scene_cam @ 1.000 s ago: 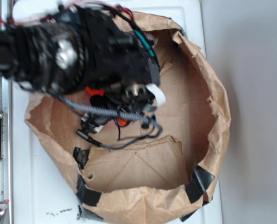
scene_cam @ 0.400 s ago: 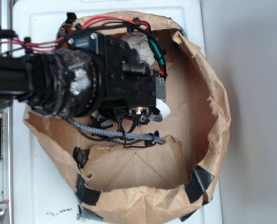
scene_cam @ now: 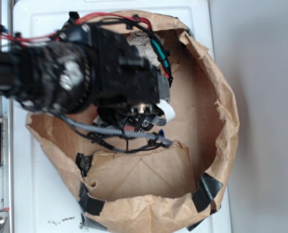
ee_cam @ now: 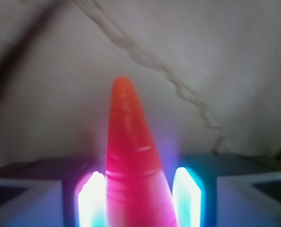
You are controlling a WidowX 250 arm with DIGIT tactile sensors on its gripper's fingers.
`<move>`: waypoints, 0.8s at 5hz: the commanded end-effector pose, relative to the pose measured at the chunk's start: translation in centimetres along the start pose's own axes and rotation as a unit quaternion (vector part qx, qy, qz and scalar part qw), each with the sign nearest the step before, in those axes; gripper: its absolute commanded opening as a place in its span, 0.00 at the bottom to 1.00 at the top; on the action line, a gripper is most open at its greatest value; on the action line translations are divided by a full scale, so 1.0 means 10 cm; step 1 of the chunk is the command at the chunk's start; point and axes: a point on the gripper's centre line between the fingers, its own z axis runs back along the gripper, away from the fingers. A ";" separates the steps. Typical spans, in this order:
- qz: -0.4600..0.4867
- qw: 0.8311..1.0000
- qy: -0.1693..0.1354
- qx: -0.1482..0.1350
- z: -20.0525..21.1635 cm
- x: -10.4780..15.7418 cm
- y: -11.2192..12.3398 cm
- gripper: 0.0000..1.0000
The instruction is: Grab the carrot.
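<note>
In the wrist view the gripper (ee_cam: 139, 201) stands with its two pads (ee_cam: 90, 201) set narrowly on either side of the carrot (ee_cam: 131, 161); the orange body fills the gap between them, and the pads appear to be touching its flanks or lying just beside them, though glare at the pads makes actual contact hard to confirm. The carrot's thick part lies between the pads and its pointed tip extends forward, away from the camera, over a pale creased surface; the green stem end is not visible. Handling judgement: the carrot looks like a glossy, rigid moulded toy, probably light, with shallow ribs across it. A smooth, tapered body tends to squeeze forward out of a pinch, so the hold is best taken on the thick part, as the pads are now placed, and not toward the tip. Firm closure is unlikely to damage it. In the exterior view the gripper (scene_cam: 144, 114) points down into a shallow brown paper basin (scene_cam: 221, 121) with its rim patched in black tape (scene_cam: 207, 189); the arm's wrist body (scene_cam: 86, 77) and loose cables (scene_cam: 129, 138) cover the carrot entirely there. A crumpled whitish paper ball (scene_cam: 139, 46) shows just beyond the wrist. The basin rests on a white tray (scene_cam: 52, 194).
</note>
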 end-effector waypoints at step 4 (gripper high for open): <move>0.217 0.975 -0.054 -0.003 1.39 0.38 -0.04 0.00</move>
